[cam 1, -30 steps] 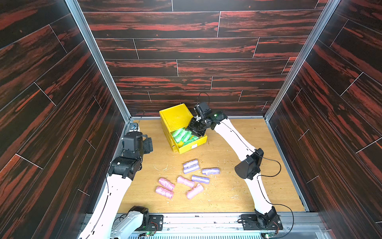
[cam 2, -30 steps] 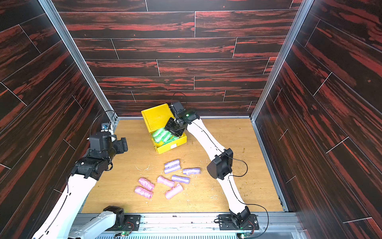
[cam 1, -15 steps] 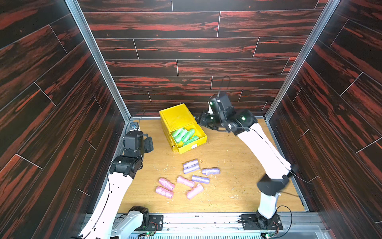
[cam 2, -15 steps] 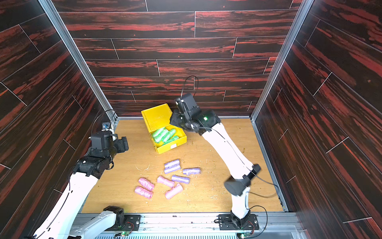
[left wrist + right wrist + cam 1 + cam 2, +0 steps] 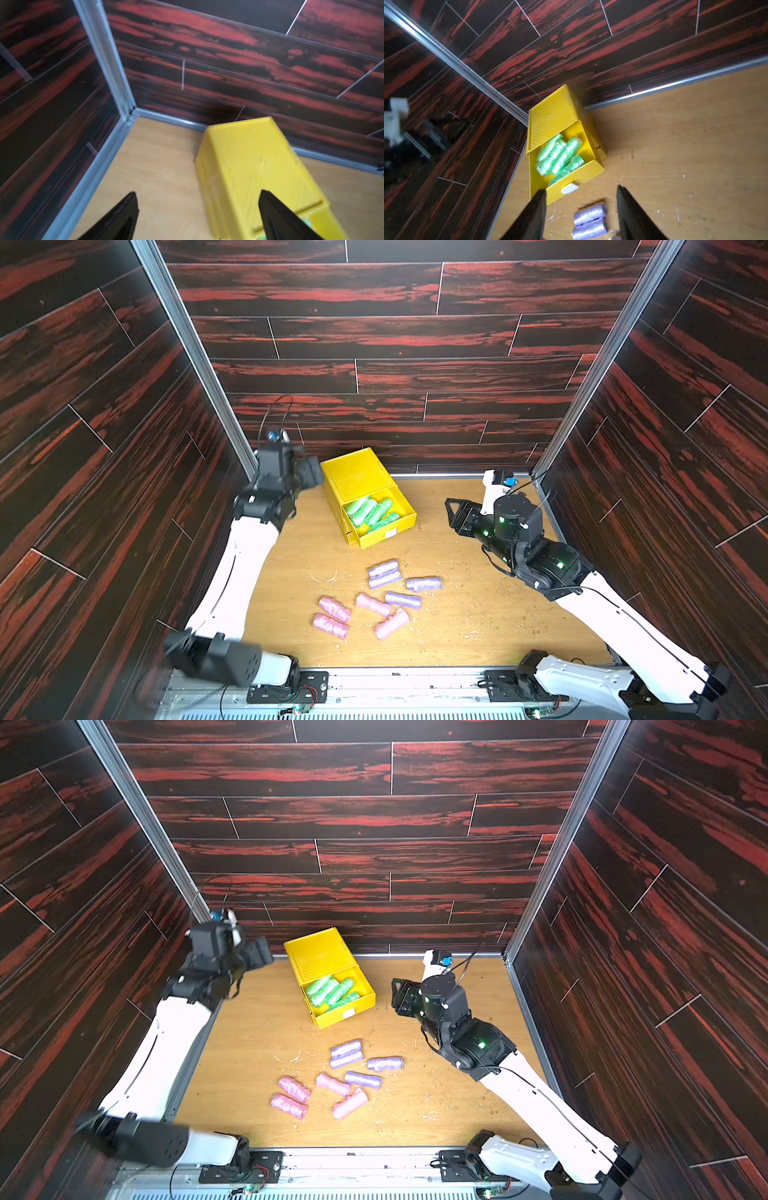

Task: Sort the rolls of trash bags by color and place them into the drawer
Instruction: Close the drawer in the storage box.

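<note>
The yellow drawer chest stands at the back, its top drawer pulled out. Several green rolls lie inside it. Several purple rolls and several pink rolls lie loose on the table in front. My left gripper hovers open and empty at the chest's back left corner. My right gripper hangs open and empty to the right of the chest, pointing toward it.
The dark red wood-look walls close in the back and both sides. The chest sits close to the back wall, near its left corner. Small crumbs are scattered on the wooden tabletop.
My right gripper has pulled back from the open drawer to the right and its jaws have spread. My left gripper has moved up toward the chest's back left corner.
</note>
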Controlling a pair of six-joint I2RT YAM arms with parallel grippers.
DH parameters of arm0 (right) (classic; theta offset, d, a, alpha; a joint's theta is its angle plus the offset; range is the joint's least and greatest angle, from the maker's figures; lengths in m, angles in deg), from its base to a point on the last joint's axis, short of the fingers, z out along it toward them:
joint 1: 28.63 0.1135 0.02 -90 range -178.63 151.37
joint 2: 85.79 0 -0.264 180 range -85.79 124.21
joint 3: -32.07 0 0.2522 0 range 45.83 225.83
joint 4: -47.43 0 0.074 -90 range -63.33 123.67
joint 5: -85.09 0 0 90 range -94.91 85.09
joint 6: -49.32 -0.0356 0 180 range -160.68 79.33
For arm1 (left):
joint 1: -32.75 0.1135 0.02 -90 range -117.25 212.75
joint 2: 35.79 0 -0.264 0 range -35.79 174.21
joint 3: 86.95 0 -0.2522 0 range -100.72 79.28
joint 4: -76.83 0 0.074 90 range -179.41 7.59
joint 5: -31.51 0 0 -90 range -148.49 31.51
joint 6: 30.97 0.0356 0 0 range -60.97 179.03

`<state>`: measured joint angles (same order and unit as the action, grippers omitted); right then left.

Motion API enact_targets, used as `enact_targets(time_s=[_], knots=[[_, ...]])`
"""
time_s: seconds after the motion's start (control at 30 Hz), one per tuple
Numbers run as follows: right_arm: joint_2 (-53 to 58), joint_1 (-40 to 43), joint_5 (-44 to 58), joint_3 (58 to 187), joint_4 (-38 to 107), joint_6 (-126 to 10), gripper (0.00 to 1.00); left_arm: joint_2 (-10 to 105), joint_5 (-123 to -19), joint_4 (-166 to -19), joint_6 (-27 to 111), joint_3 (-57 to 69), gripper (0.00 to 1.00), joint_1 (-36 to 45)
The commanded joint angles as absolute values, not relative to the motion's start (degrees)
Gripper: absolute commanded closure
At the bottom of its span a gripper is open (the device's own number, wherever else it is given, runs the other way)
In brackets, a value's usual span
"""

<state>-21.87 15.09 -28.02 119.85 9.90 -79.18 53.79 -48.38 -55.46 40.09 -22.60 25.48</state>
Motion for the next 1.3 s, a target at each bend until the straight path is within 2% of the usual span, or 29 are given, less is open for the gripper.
enact_targets(time_s=[0.0, 0.17, 0.3, 0.63, 0.83, 1.03, 1.27], knots=[[-21.0, 15.1, -23.0, 117.5, 11.7, -81.0, 0.36, 66.5, -56.1, -41.7, 32.2, -36.3, 0.07, 28.4], [-22.9, 15.1, -18.2, 111.3, 14.5, -83.8, 0.37, 87.3, -67.2, -23.4, 28.3, -64.3, 0.15, 32.1], [-23.6, 15.1, -15.2, 108.6, 15.2, -85.0, 0.37, 89.2, -77.5, -31.4, 23.2, -60.5, 0.17, 34.8], [-22.9, 15.2, -10.3, 103.3, 17.4, -87.9, 0.38, 93.1, -86.2, -39.2, 18.1, -60.8, 0.17, 35.5], [-21.0, 15.3, -8.3, 102.2, 18.7, -89.3, 0.38, 96.1, -88.6, -41.8, 16.7, -60.2, 0.28, 35.5], [-17.9, 16.8, -6.8, 100.3, 21.9, -92.8, 0.4, 97.6, -86.0, -35.9, 21.9, -61.5, 0.39, 35.6], [-13.3, 20.3, -10.4, 98.2, 29.4, -96.9, 0.38, 98.3, -85.4, -32.6, 25.7, -61.9, 0.5, 35.5]])
